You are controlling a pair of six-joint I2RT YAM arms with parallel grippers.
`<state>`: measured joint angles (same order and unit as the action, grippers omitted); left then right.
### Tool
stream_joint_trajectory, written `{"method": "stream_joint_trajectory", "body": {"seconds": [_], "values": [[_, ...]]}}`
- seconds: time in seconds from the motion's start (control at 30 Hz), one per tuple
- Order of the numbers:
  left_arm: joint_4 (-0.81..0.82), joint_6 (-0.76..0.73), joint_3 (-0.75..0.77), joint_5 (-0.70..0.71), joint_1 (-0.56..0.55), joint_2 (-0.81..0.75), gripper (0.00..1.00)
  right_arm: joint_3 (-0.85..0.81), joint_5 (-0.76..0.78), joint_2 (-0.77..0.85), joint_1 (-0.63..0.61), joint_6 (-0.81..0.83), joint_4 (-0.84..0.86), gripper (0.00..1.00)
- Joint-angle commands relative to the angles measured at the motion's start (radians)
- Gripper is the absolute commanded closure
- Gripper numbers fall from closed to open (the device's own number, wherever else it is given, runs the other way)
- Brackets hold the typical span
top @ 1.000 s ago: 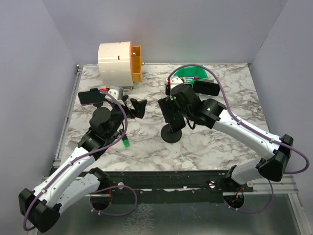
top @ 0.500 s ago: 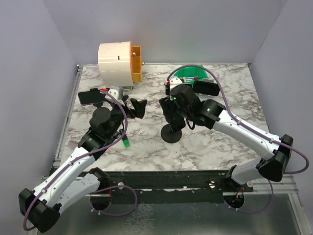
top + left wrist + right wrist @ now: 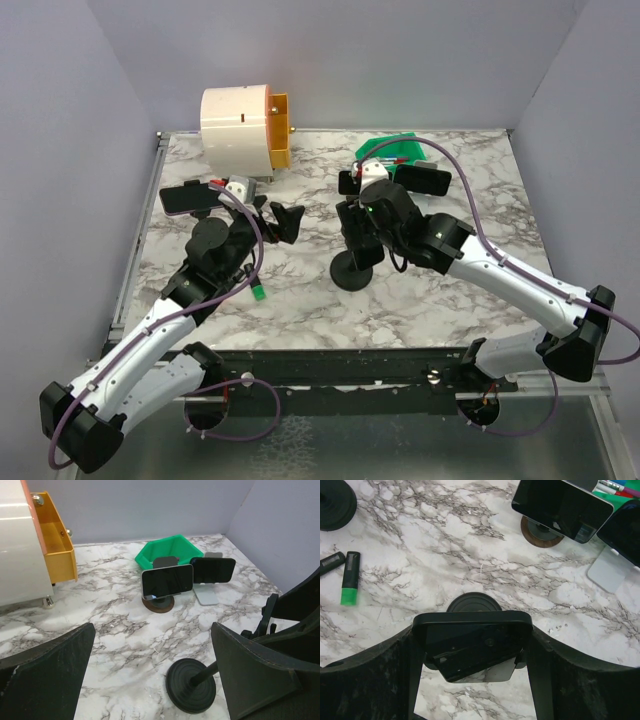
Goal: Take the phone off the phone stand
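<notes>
Right end effector (image 3: 472,636) clamps the phone (image 3: 470,642) by its edges over the phone stand (image 3: 472,601). Lift straight up, slowly, without tipping the base. Left end effector (image 3: 152,650) gapes wide, empty.

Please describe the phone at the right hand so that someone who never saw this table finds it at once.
On the marble table, find the black phone stand with the round base near the middle. The phone is the black one above that base, between the fingers of the right hand; two other phones stand farther back, by the green bin, untouched.
</notes>
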<state>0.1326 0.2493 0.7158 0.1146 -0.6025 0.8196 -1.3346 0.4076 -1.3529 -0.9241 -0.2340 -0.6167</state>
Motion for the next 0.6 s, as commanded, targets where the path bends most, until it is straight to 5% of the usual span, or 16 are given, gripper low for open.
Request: {"method": "stream_joint_trajectory", "body": {"seconds": [0.0,0.3,0.57], "values": [[0.039,-0.003,0.013,-0.108,0.003,0.005,0.01,0.003,0.088,0.044,-0.007,-0.038,0.034,0.46],[0.124,0.027,0.001,-0.399,0.001,0.029,0.01,-0.017,0.144,0.027,-0.007,-0.078,0.027,0.50],[0.157,0.017,-0.019,-0.465,-0.013,0.069,0.04,0.032,0.182,0.044,-0.006,-0.095,0.067,0.50]]}}
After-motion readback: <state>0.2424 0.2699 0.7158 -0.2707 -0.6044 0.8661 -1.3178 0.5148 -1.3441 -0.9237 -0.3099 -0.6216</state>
